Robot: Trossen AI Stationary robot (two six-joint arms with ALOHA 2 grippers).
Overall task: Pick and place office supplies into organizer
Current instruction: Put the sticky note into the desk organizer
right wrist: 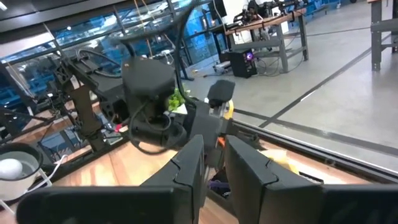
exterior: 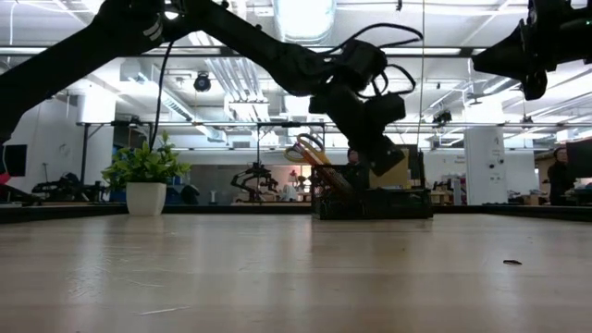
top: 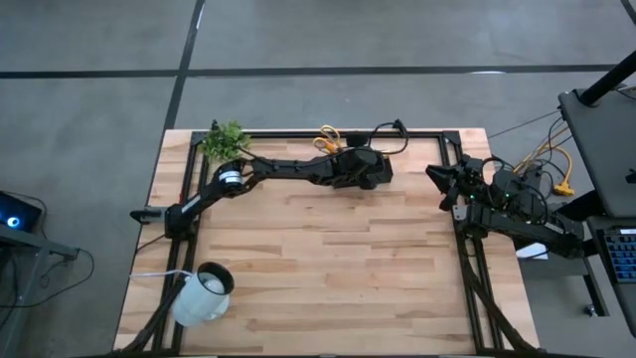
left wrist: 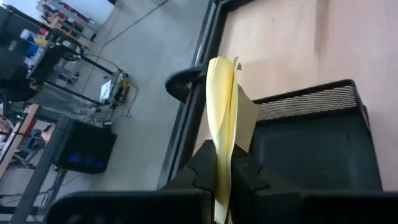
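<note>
Left gripper (left wrist: 225,177): it is pinching the yellow pad (left wrist: 222,118) on edge, fingers pressed tight against both faces, and hanging over the organizer (left wrist: 317,143) at the far side of the table (top: 328,259). Holding the pad upright by its upper edge looks meant to let it slide down into a slot rather than lie flat across the top.

Pad: it is sitting clear above the organizer's mesh wall in the left wrist view, its sheets fanning a little at the free end. In the low view it is showing as a yellow patch just under the gripper (exterior: 384,153), level with the organizer's rim (exterior: 370,199). I cannot tell whether it is touching the rim yet.

Organizer: it is standing against the far frame rail, mostly hidden under the left arm from above. The compartment below the pad is looking dark and open.

Scissors (top: 329,137): the yellow handles are poking up just beside the organizer on its far side, seemingly already standing in it, blades down.

Right gripper (top: 444,179): it is waiting at the table's right edge, well apart from the organizer, fingers only slightly parted with nothing between them.

Plant (top: 225,140): it is sitting at the far left corner, out of the way.

Mug (top: 203,292): it is lying near the front left corner, untouched.

Step in hand: by my reckoning, lowering the pad into its compartment.
</note>
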